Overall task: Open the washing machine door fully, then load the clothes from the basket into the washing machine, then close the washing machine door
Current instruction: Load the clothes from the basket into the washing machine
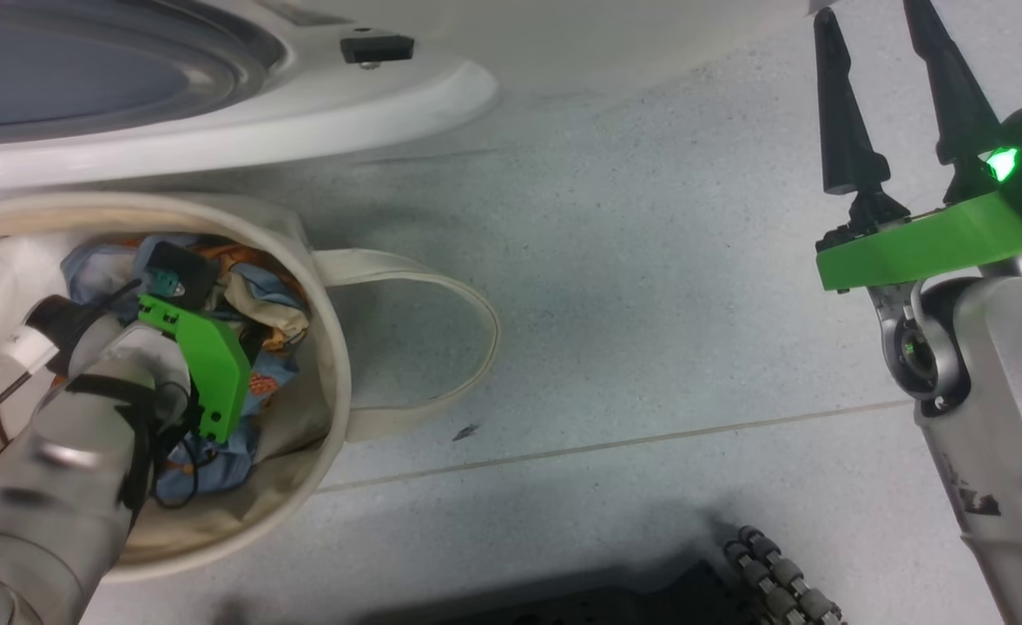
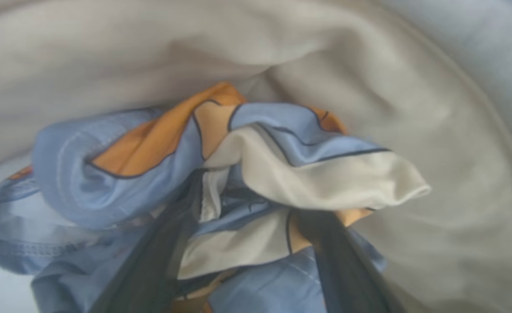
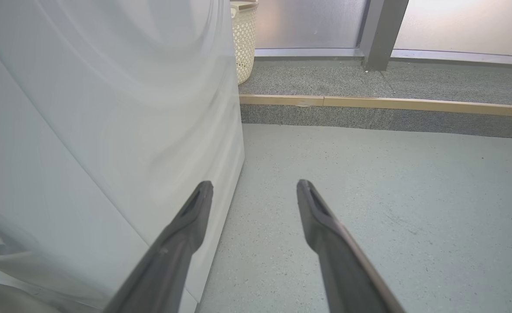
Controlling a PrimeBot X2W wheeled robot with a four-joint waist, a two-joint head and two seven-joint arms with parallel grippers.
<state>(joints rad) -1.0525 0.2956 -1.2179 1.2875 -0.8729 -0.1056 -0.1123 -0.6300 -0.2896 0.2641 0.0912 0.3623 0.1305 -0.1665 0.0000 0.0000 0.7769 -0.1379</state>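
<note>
Clothes (image 2: 282,143): blue, orange and cream bundle, crumpled inside the cream canvas basket (image 1: 337,382) on the floor (image 1: 649,304). Left arm angled steeply down into the basket. Left tool (image 2: 251,204) spread wide, fingers sunk in the folds, fabric between them, tips hard to make out. Right arm well apart; right tool (image 3: 255,184) released, empty, above floor beside the white washing machine (image 3: 108,108).

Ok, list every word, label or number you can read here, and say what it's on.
None can be read.
Dark marks on the right forearm: too blurred to read.
The clothes: a printed pattern, no letters that I can make out.
</note>
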